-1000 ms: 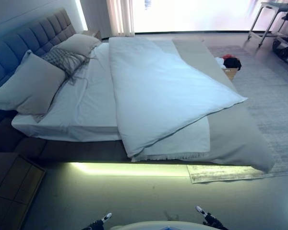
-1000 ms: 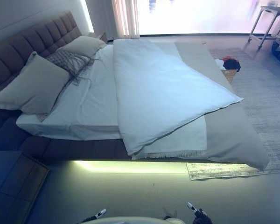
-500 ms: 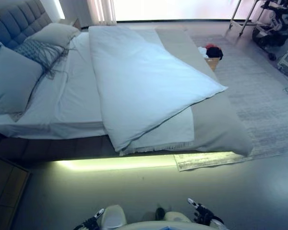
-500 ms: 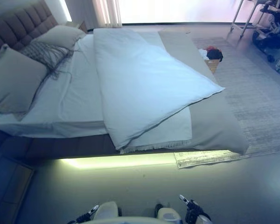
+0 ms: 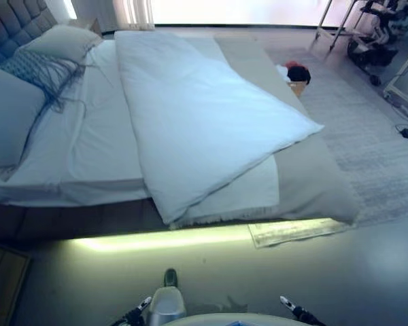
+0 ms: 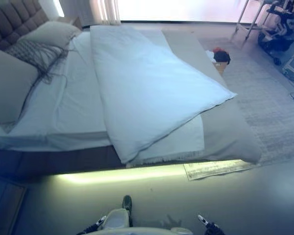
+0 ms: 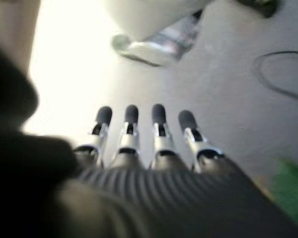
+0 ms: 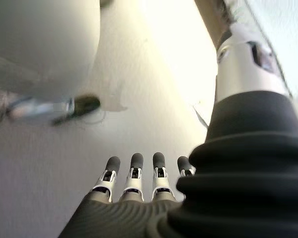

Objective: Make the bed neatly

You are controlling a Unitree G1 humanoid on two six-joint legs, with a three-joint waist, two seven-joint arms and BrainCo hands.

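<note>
The bed's white duvet [image 5: 197, 115] lies folded back on a slant, one corner pointing to the right over the grey bedspread [image 5: 313, 183]. Bare white sheet [image 5: 95, 142] shows on the left half. A large pillow [image 5: 10, 112], a patterned cushion [image 5: 37, 68] and a second pillow [image 5: 61, 41] rest against the tufted headboard [image 5: 13, 17]. My left hand [image 5: 137, 314] and right hand [image 5: 294, 311] hang low at the view's bottom edge, well short of the bed. In the wrist views the left hand [image 7: 139, 144] and the right hand [image 8: 134, 178] show straight fingers over the floor, holding nothing.
A lit strip [image 5: 163, 238] glows under the bed's near side. A rug [image 5: 367, 142] lies to the right, its corner [image 5: 292, 232] tucked under the bed. A basket of clothes [image 5: 296, 75] stands beyond the bed's foot. A metal rack [image 5: 333, 20] is far right; a nightstand [image 5: 3, 285] is lower left.
The whole picture has shifted: the camera swung right and came closer to the bed. The bedding lies as before and both hands stay low.
</note>
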